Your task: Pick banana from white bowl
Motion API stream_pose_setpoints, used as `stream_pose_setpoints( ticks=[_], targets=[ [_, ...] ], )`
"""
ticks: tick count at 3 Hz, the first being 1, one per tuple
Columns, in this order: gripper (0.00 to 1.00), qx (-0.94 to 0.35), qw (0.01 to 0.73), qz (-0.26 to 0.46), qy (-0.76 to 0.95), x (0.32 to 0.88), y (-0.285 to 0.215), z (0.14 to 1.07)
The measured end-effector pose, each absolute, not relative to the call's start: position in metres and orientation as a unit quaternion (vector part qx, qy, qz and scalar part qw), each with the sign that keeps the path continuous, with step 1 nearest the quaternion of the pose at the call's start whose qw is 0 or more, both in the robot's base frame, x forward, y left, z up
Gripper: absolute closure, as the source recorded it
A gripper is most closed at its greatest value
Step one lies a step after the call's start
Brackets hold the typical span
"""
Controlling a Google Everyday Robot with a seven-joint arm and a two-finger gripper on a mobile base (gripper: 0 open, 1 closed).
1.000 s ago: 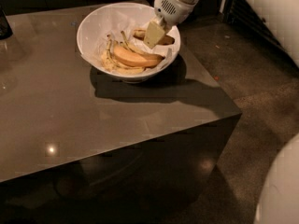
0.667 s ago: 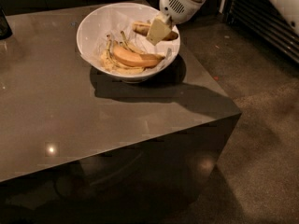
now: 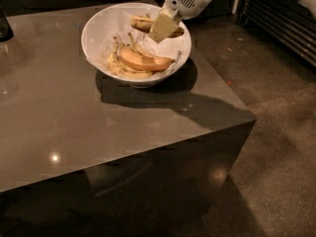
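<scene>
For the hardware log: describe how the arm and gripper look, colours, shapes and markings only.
The gripper, above the far right side of the large round white bowl, has a smooth, rounded white housing with a dark slotted vent grille. Below it projects a flat, pale cream wedge narrowing toward its tip. No cables or labels show.

My view: grey table (image 3: 74,122); smooth orange-yellow banana (image 3: 143,62) touching other bananas; dark floor (image 3: 276,132); gripper (image 3: 163,26) above table's far side.

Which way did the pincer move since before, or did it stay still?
Yes. The pincer rose slightly against the white bowl, beside the banana.
</scene>
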State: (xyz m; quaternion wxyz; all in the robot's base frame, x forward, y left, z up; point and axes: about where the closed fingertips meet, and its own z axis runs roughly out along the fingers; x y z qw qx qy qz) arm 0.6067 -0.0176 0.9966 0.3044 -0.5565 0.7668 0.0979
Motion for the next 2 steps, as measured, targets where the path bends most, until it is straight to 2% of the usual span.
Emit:
stream_pose_setpoints(
  ticks=[2],
  targets=[
    [1.0, -0.642, 0.321, 0.158, 0.678, 0.548, -0.007, 1.027]
  ],
)
